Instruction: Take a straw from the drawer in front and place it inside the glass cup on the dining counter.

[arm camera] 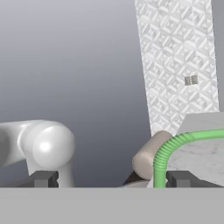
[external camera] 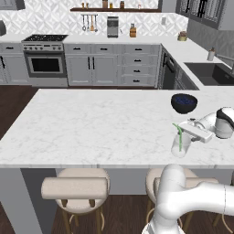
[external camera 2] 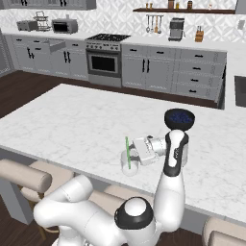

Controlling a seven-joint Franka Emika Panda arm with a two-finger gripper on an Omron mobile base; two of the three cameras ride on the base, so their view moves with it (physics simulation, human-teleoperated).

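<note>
Standing in the glass cup (external camera: 180, 145), the straw (external camera: 179, 136) is seen upright with its bent top tipped toward 10 o'clock in the left base view; in the right base view the same straw (external camera 2: 128, 153) rises as a thin green line out of the cup (external camera 2: 130, 164). The cup is set near the front edge of the dining surface (external camera: 91, 123), at about 4 o'clock on the marble top in the left base view, just above the padded stools (external camera: 75, 188). The pincer (external camera: 188, 131) is held sideways at the cup's 2 o'clock, close beside the straw's upper part, and its jaws are spread wide; no grip on the straw is shown. In the hand view the green bend of the straw (arm camera: 168, 151) is seen arching from 6 o'clock toward 3 o'clock between the two dark fingertips (arm camera: 43, 178), which stand far apart, one at 7 o'clock and one at 5 o'clock, the straw lying just beside the latter. A dark blue bowl (external camera: 184, 103) is placed on the surface at the cup's 12 o'clock, well apart from it. In the right base view an open grey drawer (external camera 2: 50, 45) is visible in the far cabinets at 10 o'clock.
</note>
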